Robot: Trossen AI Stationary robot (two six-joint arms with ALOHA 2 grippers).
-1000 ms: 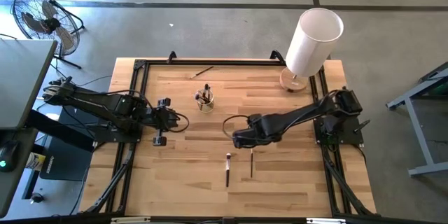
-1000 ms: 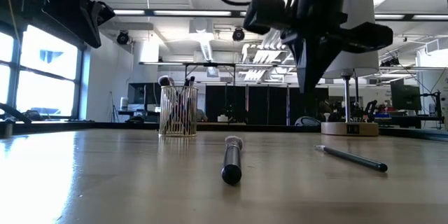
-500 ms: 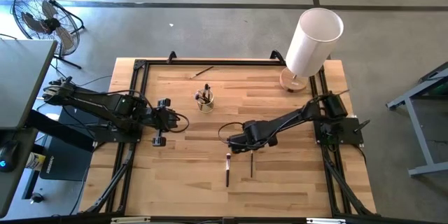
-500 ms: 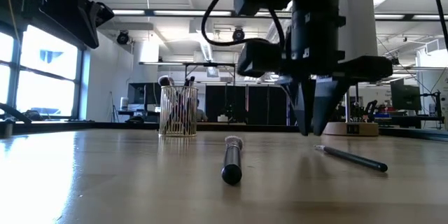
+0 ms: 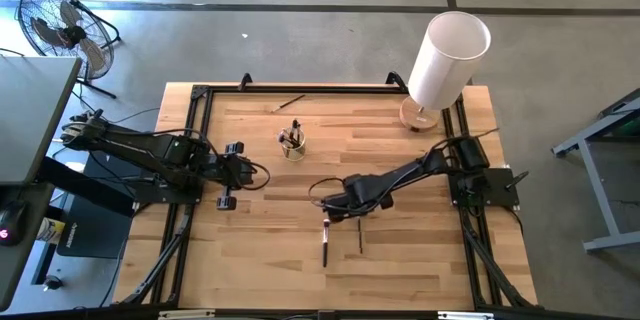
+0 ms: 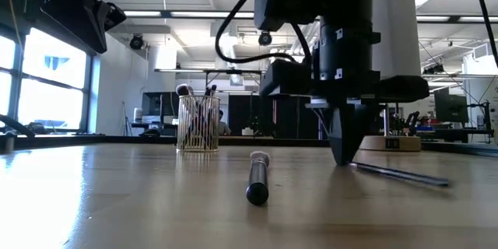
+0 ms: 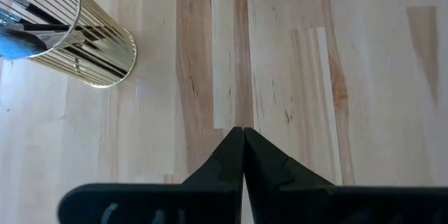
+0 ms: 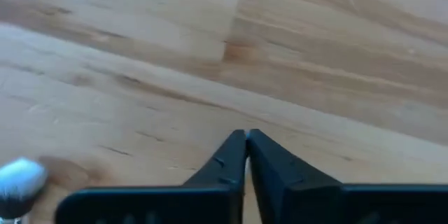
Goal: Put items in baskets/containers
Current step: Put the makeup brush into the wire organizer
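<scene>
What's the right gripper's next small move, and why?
Probably finish closing the fingers. The right gripper is nearly shut, tip at the table, closing on the thin brush. Its jaws already have that brush between them. The left gripper waits, shut, at table left.

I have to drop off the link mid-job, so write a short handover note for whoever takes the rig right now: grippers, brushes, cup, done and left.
Right gripper: closing on the thin stick, tips down at the table.
Left gripper: shut, empty, waiting at the table's left.
Cup: mid-table, several brushes already standing in it.
Left: thick dark brush and the thin stick in front of the cup, plus one stick near the far edge.
</scene>
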